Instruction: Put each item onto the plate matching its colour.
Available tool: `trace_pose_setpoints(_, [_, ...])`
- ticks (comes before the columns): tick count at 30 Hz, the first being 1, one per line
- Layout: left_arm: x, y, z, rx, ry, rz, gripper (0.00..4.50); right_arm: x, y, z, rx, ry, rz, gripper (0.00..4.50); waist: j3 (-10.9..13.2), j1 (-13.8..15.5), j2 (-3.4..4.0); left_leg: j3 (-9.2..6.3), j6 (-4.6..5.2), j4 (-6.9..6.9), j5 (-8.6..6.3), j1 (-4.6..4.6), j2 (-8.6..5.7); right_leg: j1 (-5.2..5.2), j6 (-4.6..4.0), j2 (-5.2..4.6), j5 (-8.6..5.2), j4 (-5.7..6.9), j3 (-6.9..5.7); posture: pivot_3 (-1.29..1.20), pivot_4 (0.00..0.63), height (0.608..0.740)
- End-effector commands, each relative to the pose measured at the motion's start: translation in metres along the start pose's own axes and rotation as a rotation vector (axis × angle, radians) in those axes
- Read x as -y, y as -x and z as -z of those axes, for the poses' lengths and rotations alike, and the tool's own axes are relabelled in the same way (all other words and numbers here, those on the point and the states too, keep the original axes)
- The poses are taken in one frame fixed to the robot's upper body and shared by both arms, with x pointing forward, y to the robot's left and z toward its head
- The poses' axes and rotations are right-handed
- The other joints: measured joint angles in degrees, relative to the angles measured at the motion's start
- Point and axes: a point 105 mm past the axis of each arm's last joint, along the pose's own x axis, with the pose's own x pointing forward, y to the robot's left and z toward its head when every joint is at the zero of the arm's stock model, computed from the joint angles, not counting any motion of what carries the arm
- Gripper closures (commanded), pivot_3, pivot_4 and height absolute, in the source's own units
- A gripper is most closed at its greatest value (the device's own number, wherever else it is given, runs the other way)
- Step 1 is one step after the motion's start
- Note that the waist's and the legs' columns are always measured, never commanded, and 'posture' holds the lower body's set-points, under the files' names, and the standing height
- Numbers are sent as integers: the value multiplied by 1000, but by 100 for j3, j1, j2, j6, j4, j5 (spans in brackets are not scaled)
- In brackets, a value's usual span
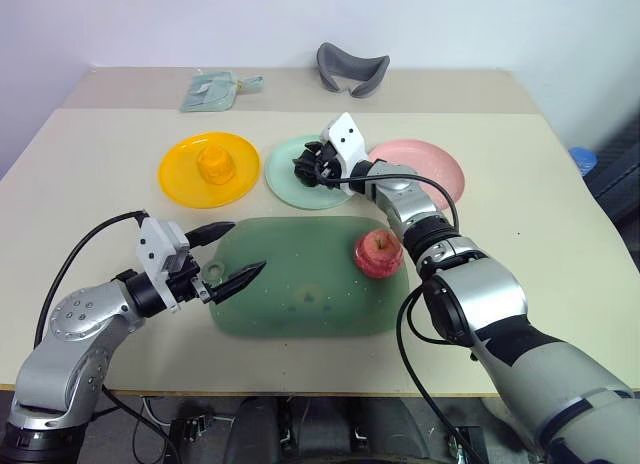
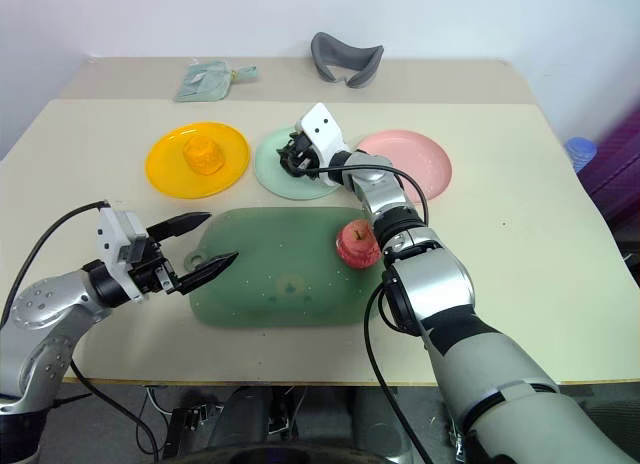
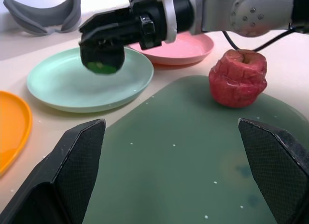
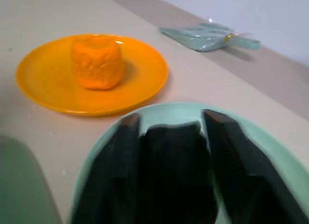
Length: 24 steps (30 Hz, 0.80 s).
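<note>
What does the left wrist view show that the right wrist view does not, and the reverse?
Left wrist view, not the right: the pink plate, the apple and the grey cushion.
Right wrist view, not the left: the yellow-orange lump and a greenish packet.
Both: the mint plate, the yellow plate, and the dark-green lump between the fingers of the right tool.

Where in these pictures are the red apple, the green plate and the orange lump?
red apple [image 1: 378, 254], left eye view, on the middle of its side.
green plate [image 3: 58, 86], left wrist view, on its bare inner surface.
orange lump [image 4: 96, 62], right wrist view, on its front face.
</note>
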Motion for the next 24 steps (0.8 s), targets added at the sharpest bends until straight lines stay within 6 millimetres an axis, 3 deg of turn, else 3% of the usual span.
trace_pose_setpoints(1, [7,1,-12,26,-28,47,0,20,8,-23,90,48,64,583,0,8,0,0,0,0,0,0,0,0,0,0,0,0,0,0,150,740])
trace_pose_setpoints(2, [8,1,-13,26,-27,55,0,23,12,-23,94,49,62,126,0,13,0,-1,0,0,0,0,0,1,0,0,0,0,-1,0,150,740])
trace_pose_setpoints(8, [8,-8,-16,38,-22,99,0,55,54,-26,156,71,138,126,1,79,1,-1,0,3,0,0,-1,3,0,-1,0,-1,0,0,150,740])
trace_pose_setpoints(12, [11,-13,-17,46,-3,150,0,56,90,-14,123,81,124,126,0,96,1,-2,0,4,0,0,-2,5,1,-3,1,-3,1,0,150,740])
trace_pose_setpoints(15, [13,-15,-17,39,4,205,0,40,123,-1,54,38,73,126,1,110,2,-4,0,1,0,0,-1,5,1,-2,0,-5,1,0,150,740])
trace_pose_setpoints(20, [14,-15,-15,21,13,282,0,-12,169,14,-61,-60,-87,126,3,95,8,-3,0,1,0,2,-1,4,1,2,0,-4,3,0,150,740])
trace_pose_setpoints(24, [14,-18,-13,5,9,328,0,-44,184,18,-108,-136,-167,126,3,96,7,-4,-1,1,0,5,-1,7,1,4,0,-5,3,0,150,740])
